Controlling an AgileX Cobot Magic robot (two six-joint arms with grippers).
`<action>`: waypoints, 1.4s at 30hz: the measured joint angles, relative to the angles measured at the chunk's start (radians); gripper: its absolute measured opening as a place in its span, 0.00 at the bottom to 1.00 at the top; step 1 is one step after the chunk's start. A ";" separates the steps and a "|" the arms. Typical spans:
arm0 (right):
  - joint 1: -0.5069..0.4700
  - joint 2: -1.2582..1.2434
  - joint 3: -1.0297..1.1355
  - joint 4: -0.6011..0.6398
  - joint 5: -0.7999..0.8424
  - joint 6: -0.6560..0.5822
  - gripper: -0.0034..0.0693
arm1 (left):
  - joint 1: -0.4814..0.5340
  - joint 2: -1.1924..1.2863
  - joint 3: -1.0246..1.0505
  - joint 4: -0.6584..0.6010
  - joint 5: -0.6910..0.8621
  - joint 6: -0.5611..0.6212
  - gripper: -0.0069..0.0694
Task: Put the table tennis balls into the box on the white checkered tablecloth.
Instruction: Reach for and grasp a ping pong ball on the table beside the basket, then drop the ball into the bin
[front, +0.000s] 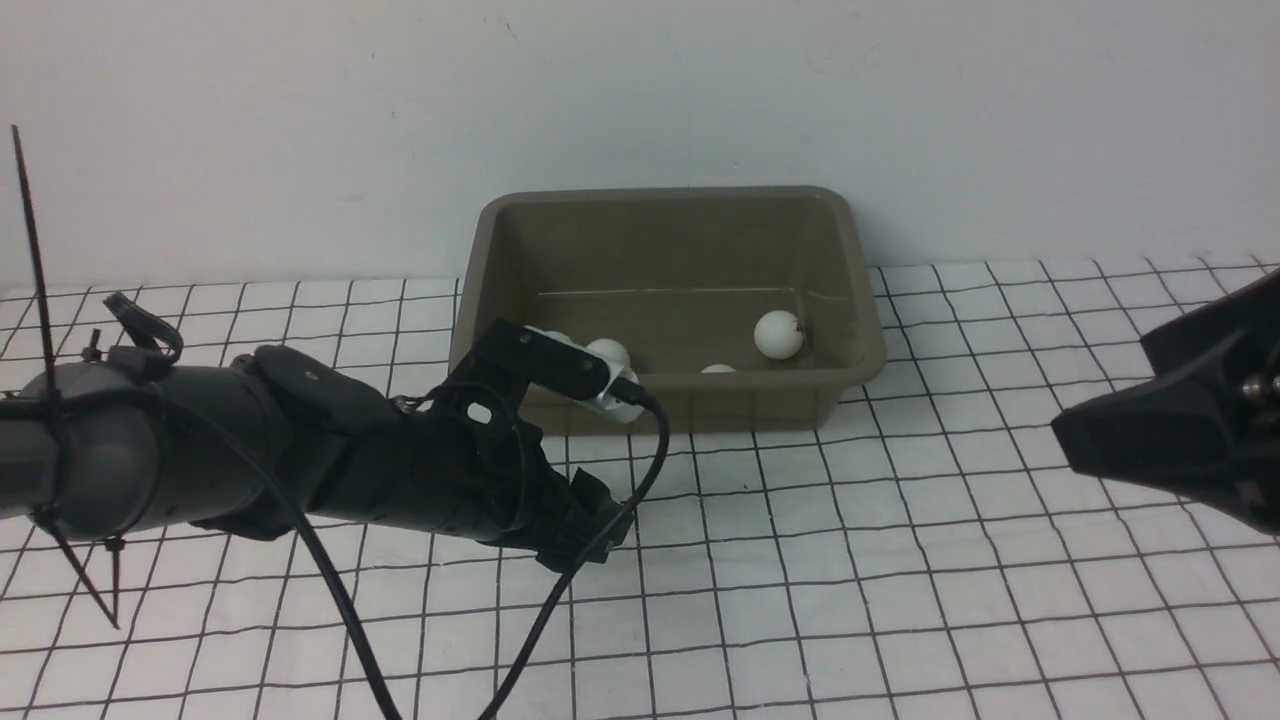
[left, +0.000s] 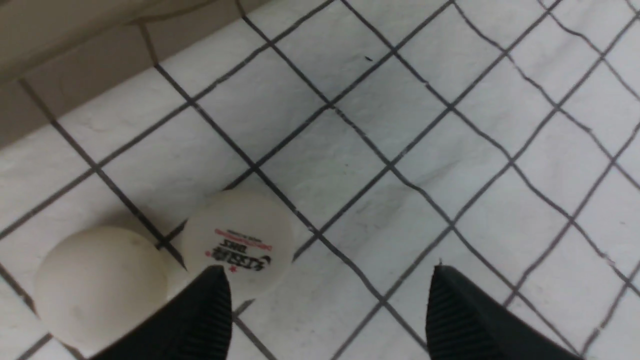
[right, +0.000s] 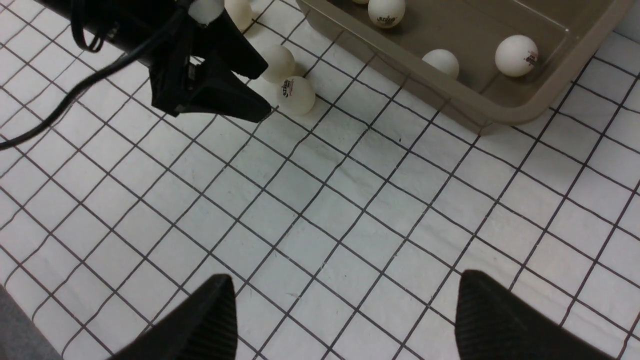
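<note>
The olive-grey box (front: 660, 196) stands at the back of the white checkered tablecloth (front: 900, 560). Four table tennis balls show inside it (front: 778, 334) (front: 717, 369) (front: 608, 352). Two more balls lie touching each other on the cloth near the box's front wall: one with a printed logo (left: 237, 240) and a plain one (left: 100, 285). My left gripper (left: 327, 272) is open just above the cloth. One fingertip (left: 215, 290) is right beside the logo ball, and only cloth lies between the fingers. My right gripper (right: 345, 282) hangs open and empty over bare cloth at the right.
The right wrist view shows a further ball (right: 239, 12) on the cloth behind the left arm (right: 150, 30). That arm's black cable (front: 560, 600) loops down over the cloth. A white wall rises directly behind the box.
</note>
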 joint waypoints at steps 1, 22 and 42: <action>0.000 0.000 0.000 0.000 -0.001 0.000 0.77 | -0.006 0.010 -0.003 -0.001 -0.027 0.010 0.71; 0.000 0.000 0.000 0.003 0.002 0.025 0.77 | -0.008 0.181 -0.111 -0.009 -0.058 0.036 0.57; 0.000 0.000 0.000 0.001 -0.015 0.025 0.69 | -0.006 0.096 -0.299 -0.321 -0.146 0.671 0.53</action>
